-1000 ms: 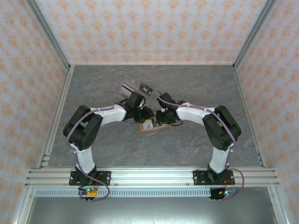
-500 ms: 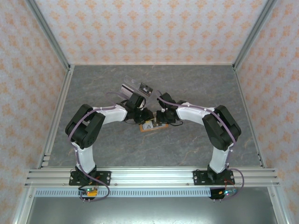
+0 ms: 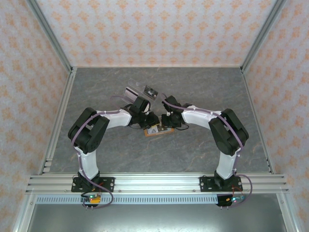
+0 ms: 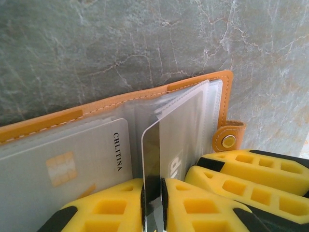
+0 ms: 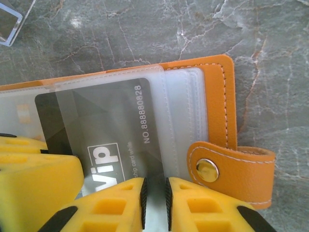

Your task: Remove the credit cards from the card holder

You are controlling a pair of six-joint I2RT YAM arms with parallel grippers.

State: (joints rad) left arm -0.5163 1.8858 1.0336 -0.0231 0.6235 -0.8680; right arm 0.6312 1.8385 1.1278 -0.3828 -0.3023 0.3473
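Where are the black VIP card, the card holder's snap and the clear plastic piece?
black VIP card (image 5: pixel 96 123), right wrist view, its dark face.
snap (image 5: pixel 207 170), right wrist view, its metal stud.
clear plastic piece (image 5: pixel 8 24), right wrist view, its corner.

So the setup's a grey marble-look tabletop (image 3: pixel 207 96) boxed in on three sides by cream walls (image 3: pixel 154 29) with an orange floral print, aluminium posts (image 3: pixel 53 34) at the corners, a slotted rail (image 3: pixel 154 182) along the near edge, and soft, even lighting, I think.

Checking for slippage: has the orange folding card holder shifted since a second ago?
No: the orange folding card holder keeps its place relative to the clear plastic piece.
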